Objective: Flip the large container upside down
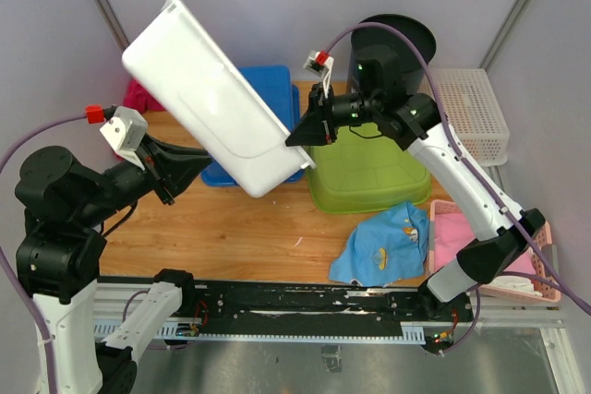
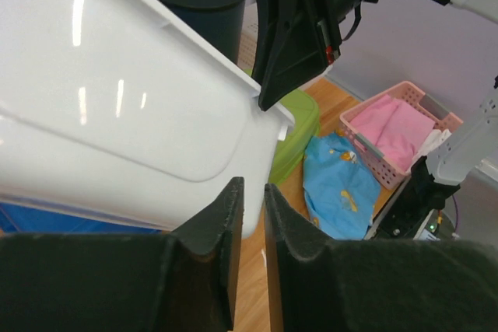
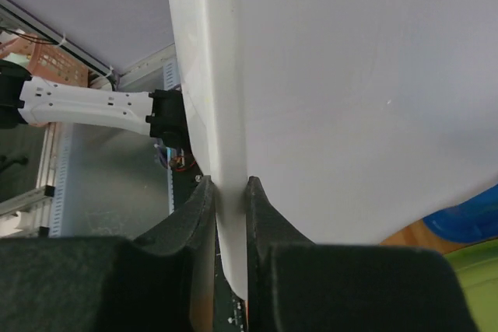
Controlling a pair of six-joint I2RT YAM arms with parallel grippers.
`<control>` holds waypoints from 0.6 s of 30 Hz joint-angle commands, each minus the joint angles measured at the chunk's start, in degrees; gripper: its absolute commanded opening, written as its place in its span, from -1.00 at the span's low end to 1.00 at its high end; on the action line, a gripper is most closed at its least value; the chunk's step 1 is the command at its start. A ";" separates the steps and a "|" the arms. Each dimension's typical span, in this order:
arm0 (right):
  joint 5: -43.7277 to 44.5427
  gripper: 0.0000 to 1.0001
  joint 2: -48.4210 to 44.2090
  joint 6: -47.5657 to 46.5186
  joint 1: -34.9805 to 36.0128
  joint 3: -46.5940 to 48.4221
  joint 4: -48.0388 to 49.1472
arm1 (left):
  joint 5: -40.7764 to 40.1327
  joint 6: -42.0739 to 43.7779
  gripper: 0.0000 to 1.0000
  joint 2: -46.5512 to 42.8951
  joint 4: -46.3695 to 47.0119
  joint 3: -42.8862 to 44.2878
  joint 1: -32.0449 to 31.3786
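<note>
Starting at your left: the left pincer (image 2: 254, 196) is nearly closed. Its fingertips are just beside the lower edge of the large container (image 1: 208, 89), with nothing in the narrow gap between them.

The container is off the bench (image 1: 231, 228) and held in the air between the two arms. It is steeply tilted, with its base towards the overhead camera. One end is raised at far left and the other sits low near the centre.

To the right, the right pincer (image 3: 231, 192) is clenched on the container's rim, and its wrist view shows the rim squeezed between both fingers.

Judgement: the rotation is part done and the container is not yet inverted. The next move calls for both wrists to turn together. The container then has to go down mouth first onto bare wood.

The surface is pale wood. Behind the container lies a blue tub (image 1: 272, 80), and under the right pincer a green basin (image 1: 369, 177). A black bin (image 1: 406, 34) stands at the back.

Further right are a blue cloth (image 1: 388, 242), a white basket (image 1: 476, 113) and a pink basket (image 1: 540, 294). The enclosure has plain lilac-grey walls with metal struts.
</note>
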 commanded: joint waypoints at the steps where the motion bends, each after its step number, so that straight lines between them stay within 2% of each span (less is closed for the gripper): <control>1: -1.99 -0.99 -4.79 22.02 -0.98 -8.32 7.27 | -2.91 -0.74 -0.52 0.72 1.17 1.37 -0.50; 3: -2.61 -0.99 -5.95 27.10 -0.93 -12.04 12.09 | -3.09 -1.22 -0.45 1.06 1.56 1.52 -0.50; 5: -2.76 -0.99 -6.45 30.31 -0.91 -14.48 15.11 | -3.16 -1.74 -0.28 1.21 2.33 1.64 -0.50; 12: -2.56 -0.99 -7.71 32.51 -0.79 -17.39 19.64 | -5.64 -5.10 -0.22 0.64 6.09 1.85 -0.47; 14: -3.90 -0.99 -8.63 33.87 -0.45 -17.85 23.53 | -7.67 -6.75 -0.06 0.26 8.26 1.17 -0.49; 18: -6.53 -0.99 -9.35 32.01 1.74 -14.05 23.16 | -11.33 -9.50 -0.01 -0.01 10.55 1.05 -0.45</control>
